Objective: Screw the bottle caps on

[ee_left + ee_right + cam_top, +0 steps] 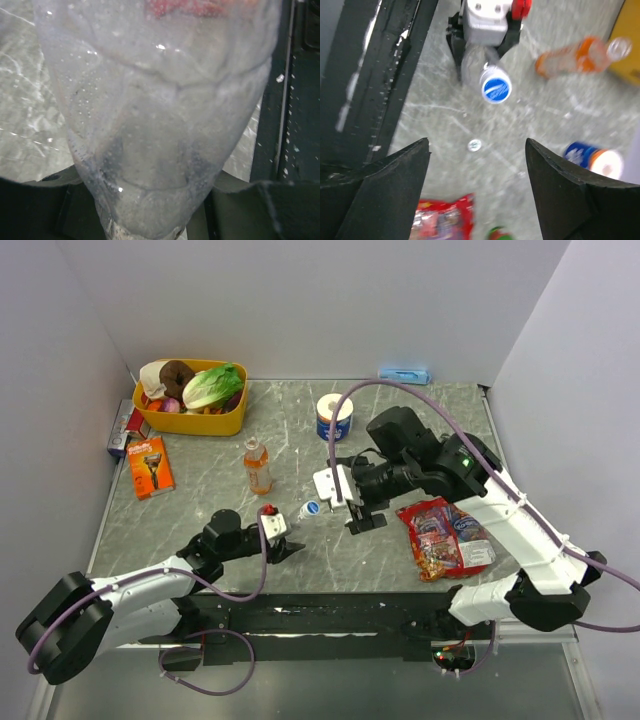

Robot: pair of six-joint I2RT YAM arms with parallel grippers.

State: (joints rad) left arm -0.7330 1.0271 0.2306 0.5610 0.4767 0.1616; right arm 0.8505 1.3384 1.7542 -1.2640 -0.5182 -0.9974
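From above, the left pincer [290, 535] is clamped round a small clear bottle [298, 513] held low over the marbled grey table [200, 520]. Its round blue cap [312, 508] faces the right pincer [358, 518]. At the left wrist, crinkled, droplet-speckled plastic fills the view. At the right wrist, matte black fingers [390, 190] gape wide and empty, with the pale-streaked cap sitting on the bottle's neck ahead.

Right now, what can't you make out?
- Left wrist: small clear bottle fills the frame, smearing the left claw behind it; blue cap out of frame.
- Right wrist: motion blur; small round thing unidentifiable.
- Top external: orange drink bottle neck too small to tell if capped.
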